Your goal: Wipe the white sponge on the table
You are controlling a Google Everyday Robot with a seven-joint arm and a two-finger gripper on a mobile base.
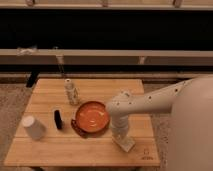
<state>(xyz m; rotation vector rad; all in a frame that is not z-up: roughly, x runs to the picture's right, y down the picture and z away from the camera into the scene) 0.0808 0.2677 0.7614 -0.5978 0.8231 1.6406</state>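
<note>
Wooden plank surface fills the lower half of the frame.

- A white arm reaches in from the right edge and bends down toward the lower middle.
- Gripper points straight down, right of centre and near the front edge of the surface. It is clenched on the sponge.
- The sponge is a small pale block at the gripper's tip. It lies flat against the planks, just below and right of the orange bowl and apart from it.
- The bowl sits mid-surface, upright.
- A small black object stands left of the bowl, close to it.
- A white cup sits upside down further left, near the left edge.
- A small patterned bottle stands upright above and left of the bowl.
- A pale ledge runs across the frame behind the surface, with darkness above it.
</note>
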